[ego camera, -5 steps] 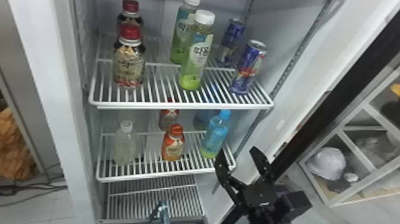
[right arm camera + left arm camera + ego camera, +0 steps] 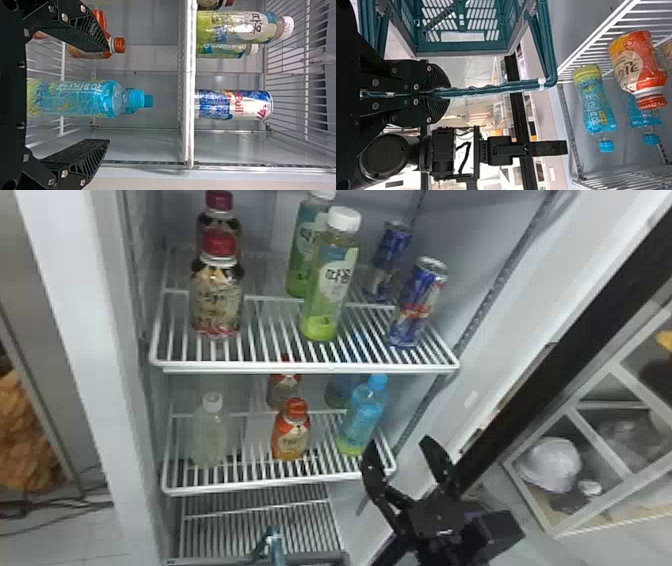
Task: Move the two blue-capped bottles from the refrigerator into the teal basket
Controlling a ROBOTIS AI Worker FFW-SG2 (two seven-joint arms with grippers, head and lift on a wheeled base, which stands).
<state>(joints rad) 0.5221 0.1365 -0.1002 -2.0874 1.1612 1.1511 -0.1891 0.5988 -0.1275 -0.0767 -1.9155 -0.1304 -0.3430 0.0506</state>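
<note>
Refrigerator shelf edge [image 2: 280,483] near right gripper [image 2: 398,442], fingers wide apart, empty; left gripper's [image 2: 445,93] fingers closed on basket handle [image 2: 494,89].

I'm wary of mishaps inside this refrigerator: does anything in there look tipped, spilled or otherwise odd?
Nothing stands out. The front blue-capped bottle and the rear one stand upright on the middle shelf, the cans upright above them, and I see no spill or damage.
</note>
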